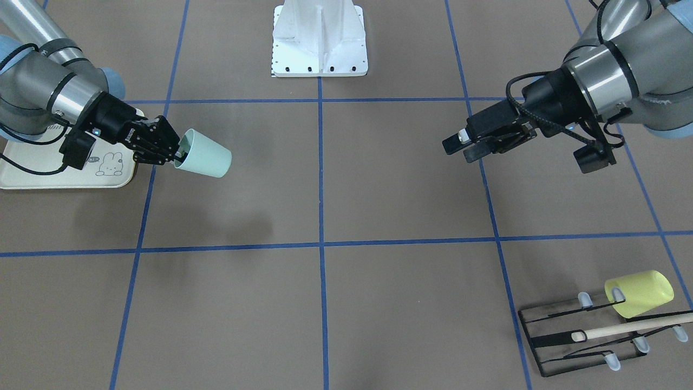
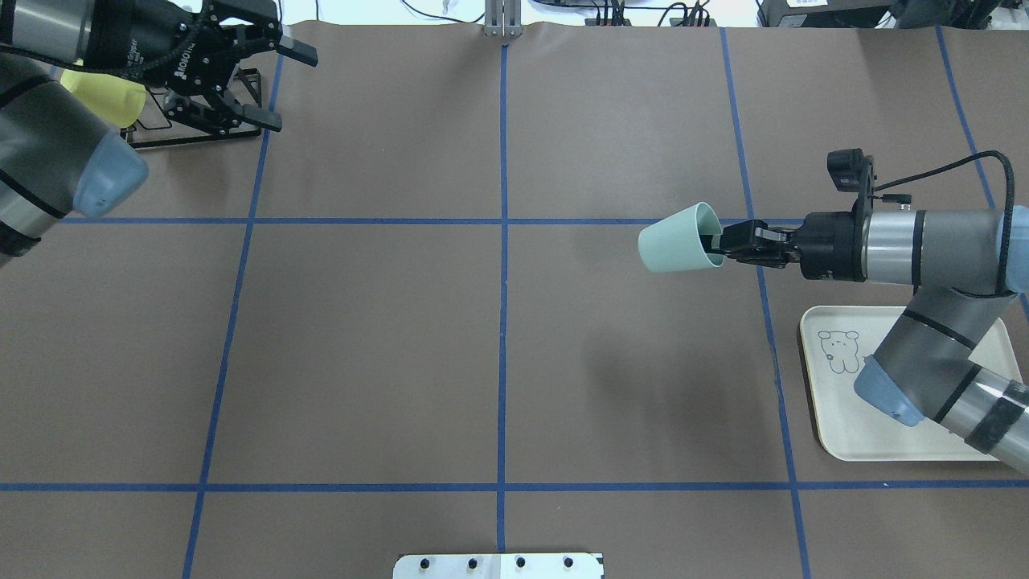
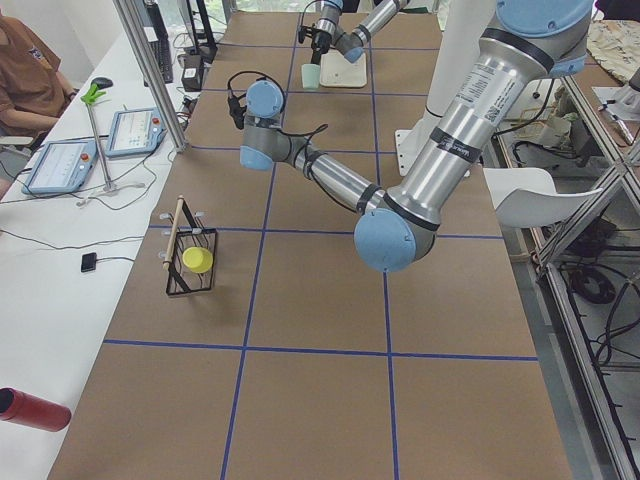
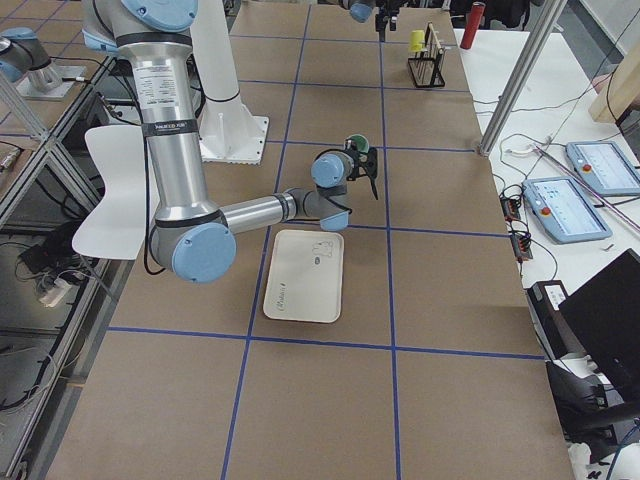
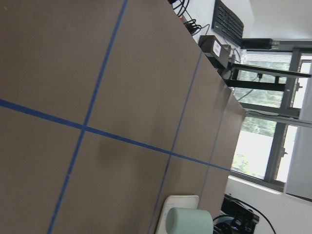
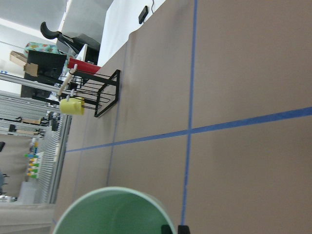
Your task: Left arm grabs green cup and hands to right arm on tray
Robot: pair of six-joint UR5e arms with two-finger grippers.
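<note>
Cup (image 2: 674, 239) sideways, rim in right end effector (image 2: 719, 243)

The right arm (image 2: 932, 362) hides part of the tray (image 2: 844, 426). The green cup (image 6: 112, 214) near the tray is cut off in the right wrist view.

**Right arm** (image 2: 932, 249): forearm and wrist slant downward and reach inward toward the middle of the surface (image 2: 402, 322). The upper links fold back at the elbow.

**Right hand** (image 2: 718, 244): the jaws are closed on the rim of the green cup (image 2: 675, 239), one finger inside the mouth and one outside. The cup is carried sideways, clear of the surface.

**Left arm** (image 1: 601, 76): set at its own side, with the wrist angled slightly downward and pointing toward the centre.

**Left hand** (image 2: 291, 90): the jaws are spread wide and empty, raised off the surface, well apart from the right hand.
</note>
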